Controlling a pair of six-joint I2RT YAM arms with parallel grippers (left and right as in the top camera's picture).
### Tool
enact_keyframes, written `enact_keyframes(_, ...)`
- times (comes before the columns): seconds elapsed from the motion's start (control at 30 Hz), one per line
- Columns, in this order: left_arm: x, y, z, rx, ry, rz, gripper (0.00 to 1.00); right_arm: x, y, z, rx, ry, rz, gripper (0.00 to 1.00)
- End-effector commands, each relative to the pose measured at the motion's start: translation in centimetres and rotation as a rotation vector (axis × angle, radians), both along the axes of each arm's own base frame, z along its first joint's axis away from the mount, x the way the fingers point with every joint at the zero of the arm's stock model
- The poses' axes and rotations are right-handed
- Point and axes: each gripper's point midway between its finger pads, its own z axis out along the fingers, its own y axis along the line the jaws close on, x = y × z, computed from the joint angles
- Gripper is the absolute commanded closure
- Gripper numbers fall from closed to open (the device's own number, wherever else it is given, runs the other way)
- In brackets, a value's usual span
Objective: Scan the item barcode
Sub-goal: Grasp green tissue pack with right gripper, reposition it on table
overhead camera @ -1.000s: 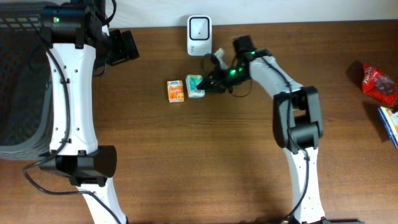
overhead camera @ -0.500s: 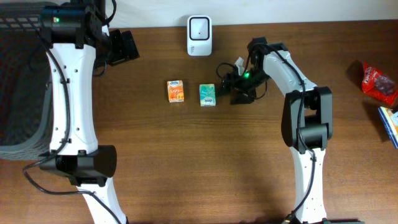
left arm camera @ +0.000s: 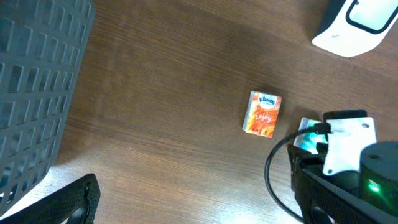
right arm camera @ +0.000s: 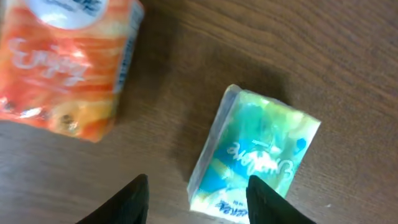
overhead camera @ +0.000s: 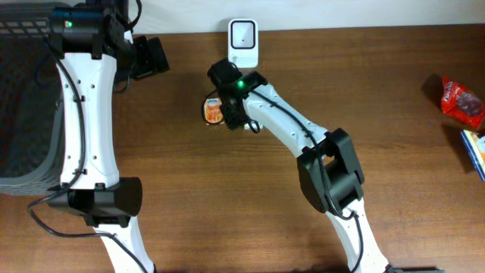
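Hovering w/ R gripper [right arm camera: 198, 182] spread & empty over green tissue pack [right arm camera: 258, 149], lying just ahead betw. fingertips w/ long axis pointing away, skewed right; sitting far nearer than wide-open L gripper [overhead camera: 155, 57].

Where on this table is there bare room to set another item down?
Bare wood lies between the right arm and the red packet, and between the left arm and the orange pack. Crowded: in front of the scanner, by the green pack.

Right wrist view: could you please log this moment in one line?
right gripper open above green pack | orange pack beside it | left gripper open
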Motion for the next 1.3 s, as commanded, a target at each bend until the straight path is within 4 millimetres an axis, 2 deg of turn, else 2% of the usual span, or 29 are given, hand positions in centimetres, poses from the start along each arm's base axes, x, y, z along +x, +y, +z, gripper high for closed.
enact_keyframes(0.0,-0.3,0.3,1.0,0.011,-0.025,-0.002,0.01,0.0,-1.2,-1.9,-0.041,-0.022,-0.046,0.50)
enact_keyframes(0.07,-0.3,0.3,1.0,0.011,-0.025,-0.002,0.01,0.1,-1.1,-2.6,-0.034,-0.034,-0.046,0.51)
enact_keyframes(0.1,-0.3,0.3,1.0,0.011,-0.025,-0.002,0.01,0.2,-1.1,-3.0,-0.030,-0.039,-0.046,0.55)
enact_keyframes(0.13,-0.3,0.3,1.0,0.011,-0.025,-0.002,0.01,0.3,-1.2,-3.2,-0.034,-0.046,-0.049,0.76)
enact_keyframes(0.17,-0.3,0.3,1.0,0.011,-0.025,-0.002,0.01,0.4,-1.3,-3.2,-0.036,-0.048,-0.052,0.87)
enact_keyframes(0.2,-0.3,0.3,1.0,0.011,-0.025,-0.002,0.01,0.6,-1.5,-2.9,-0.026,-0.042,-0.059,0.95)
enact_keyframes(0.27,-0.3,0.3,1.0,0.011,-0.025,-0.002,0.01,1.2,-2.5,-1.6,0.021,-0.005,-0.114,0.96)
enact_keyframes(0.3,-0.3,0.3,1.0,0.011,-0.025,-0.002,0.01,1.4,-2.4,-0.7,0.105,0.046,-0.122,0.96)
enact_keyframes(0.37,-0.3,0.3,1.0,0.011,-0.025,-0.002,0.01,1.6,-0.7,3.8,0.533,0.234,-0.058,0.96)
enact_keyframes(0.4,-0.3,0.3,1.0,0.011,-0.025,-0.002,0.01,1.6,-0.5,5.0,0.654,0.276,-0.035,0.96)
enact_keyframes(0.43,-0.3,0.3,1.0,0.011,-0.025,-0.002,0.01,1.5,-0.8,7.3,0.850,0.338,0.009,0.96)
enact_keyframes(0.5,-0.3,0.3,1.0,0.011,-0.025,-0.002,0.01,1.6,-2.9,8.3,1.005,0.391,0.001,0.96)
enact_keyframes(0.53,-0.3,0.3,1.0,0.011,-0.025,-0.002,0.01,1.5,-3.6,8.1,1.047,0.417,-0.018,0.96)
enact_keyframes(0.63,-0.3,0.3,1.0,0.011,-0.025,-0.002,0.01,-0.2,-4.2,4.9,1.061,0.499,-0.074,0.96)
enact_keyframes(0.7,-0.3,0.3,1.0,0.011,-0.025,-0.002,0.01,-0.7,-4.6,3.6,1.059,0.516,-0.093,0.96)
enact_keyframes(0.77,-0.3,0.3,1.0,0.011,-0.025,-0.002,0.01,-0.9,-6.4,2.2,1.051,0.531,-0.149,0.96)
enact_keyframes(0.8,-0.3,0.3,1.0,0.011,-0.025,-0.002,0.01,-0.9,-8.7,0.6,1.022,0.527,-0.215,0.96)
enact_keyframes(0.87,-0.3,0.3,1.0,0.011,-0.025,-0.002,0.01,-1.2,-12.3,-1.7,0.924,0.529,-0.319,0.87)
enact_keyframes(0.9,-0.3,0.3,1.0,0.011,-0.025,-0.002,0.01,-1.6,-14.7,-3.1,0.834,0.531,-0.384,0.71)
enact_keyframes(0.93,-0.3,0.3,1.0,0.011,-0.025,-0.002,0.01,-1.9,-16.7,-4.0,0.748,0.527,-0.427,0.60)
enact_keyframes(0.97,-0.3,0.3,1.0,0.011,-0.025,-0.002,0.01,-2.3,-18.4,-4.6,0.674,0.526,-0.462,0.52)
enact_keyframes(1.0,-0.3,0.3,1.0,0.011,-0.025,-0.002,0.01,-2.3,-20.0,-4.2,0.636,0.521,-0.479,0.51)
enact_keyframes(1.1,-0.3,0.3,1.0,0.011,-0.025,-0.002,0.01,-1.1,-20.0,-0.3,0.661,0.490,-0.388,0.51)
enact_keyframes(1.17,-0.3,0.3,1.0,0.011,-0.025,-0.002,0.01,-0.7,-18.3,1.6,0.662,0.470,-0.291,0.51)
enact_keyframes(1.27,-0.3,0.3,1.0,0.011,-0.025,-0.002,0.01,-0.6,-16.0,1.0,0.642,0.465,-0.234,0.57)
